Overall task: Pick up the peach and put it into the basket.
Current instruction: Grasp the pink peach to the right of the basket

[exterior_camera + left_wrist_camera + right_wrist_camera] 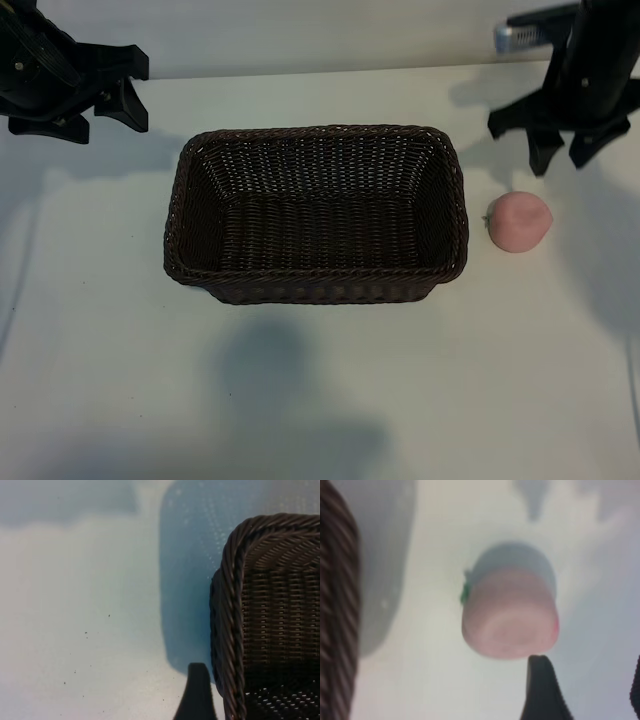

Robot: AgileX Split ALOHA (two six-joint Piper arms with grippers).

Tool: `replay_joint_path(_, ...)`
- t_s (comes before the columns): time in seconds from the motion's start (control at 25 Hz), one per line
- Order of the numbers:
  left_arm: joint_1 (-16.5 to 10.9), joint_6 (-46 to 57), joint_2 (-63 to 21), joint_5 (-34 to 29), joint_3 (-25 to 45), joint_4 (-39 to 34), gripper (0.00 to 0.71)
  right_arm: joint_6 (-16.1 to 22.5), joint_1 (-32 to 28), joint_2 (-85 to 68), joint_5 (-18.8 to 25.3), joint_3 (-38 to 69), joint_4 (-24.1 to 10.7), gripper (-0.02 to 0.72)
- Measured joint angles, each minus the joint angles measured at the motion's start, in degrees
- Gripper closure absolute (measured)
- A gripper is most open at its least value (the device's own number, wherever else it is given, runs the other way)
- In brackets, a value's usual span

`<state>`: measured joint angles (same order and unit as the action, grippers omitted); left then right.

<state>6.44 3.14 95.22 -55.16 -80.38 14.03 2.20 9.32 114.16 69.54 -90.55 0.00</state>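
Hovering above and just behind the peach: right gripper, fingers apart, nothing held. Peach alone on the desk, just beside the basket, right-hand wall. Risk: round fruit, one finger landing first, rolling off toward the wicker or away. Off-centre closing likely to squirt it out. Left gripper parked at far left corner, open, empty.

A dark brown woven wicker basket, its braided rim coarse and ribbed, sits on a smooth, matt white table; just beside the basket, a pink peach shows smooth, matt skin.
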Motion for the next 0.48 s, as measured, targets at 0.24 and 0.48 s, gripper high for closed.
replay_joint_path(0.24, 0.0, 0.0, 0.0, 0.0, 0.0, 0.0, 0.114, 0.0, 0.0, -5.7, -9.1, 10.1, 0.9, 0.266)
replay_joint_path(0.48, 0.0, 0.0, 0.0, -0.1, 0.0, 0.0, 0.114, -1.2, 0.0, -8.5, -20.2, 19.5, 3.6, 0.267)
